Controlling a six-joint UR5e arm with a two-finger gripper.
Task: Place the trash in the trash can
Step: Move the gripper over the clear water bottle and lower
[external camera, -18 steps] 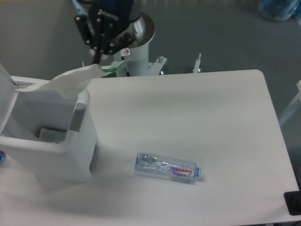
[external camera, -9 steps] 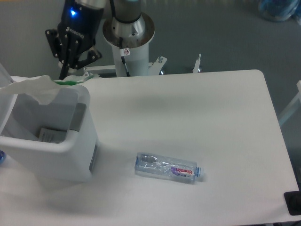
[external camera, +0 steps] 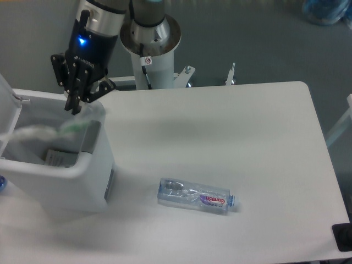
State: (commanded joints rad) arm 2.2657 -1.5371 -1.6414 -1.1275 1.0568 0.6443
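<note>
The trash can [external camera: 66, 184], a white boxy bin with its lid [external camera: 6, 110] swung up, stands at the table's left. A thin white and green plastic bag [external camera: 41, 135], blurred by motion, lies across the bin's opening, just below my gripper [external camera: 77, 107]. The gripper hangs over the bin's back right corner, its fingers apart and no longer on the bag. A printed paper [external camera: 55, 158] shows deeper inside the bin. The clear water bottle [external camera: 195, 196] with a red-and-blue label lies on its side at the table's front middle, well right of the gripper.
The arm's white pedestal [external camera: 149, 41] rises behind the table's back edge. A black object [external camera: 343, 237] sits at the front right corner, and something blue [external camera: 1, 183] peeks in at the left edge beside the bin.
The gripper carried the bag leftward from behind the table to above the bin, then lowered a little. The bag left the fingers and dropped into the bin's opening. The bottle stayed put.
</note>
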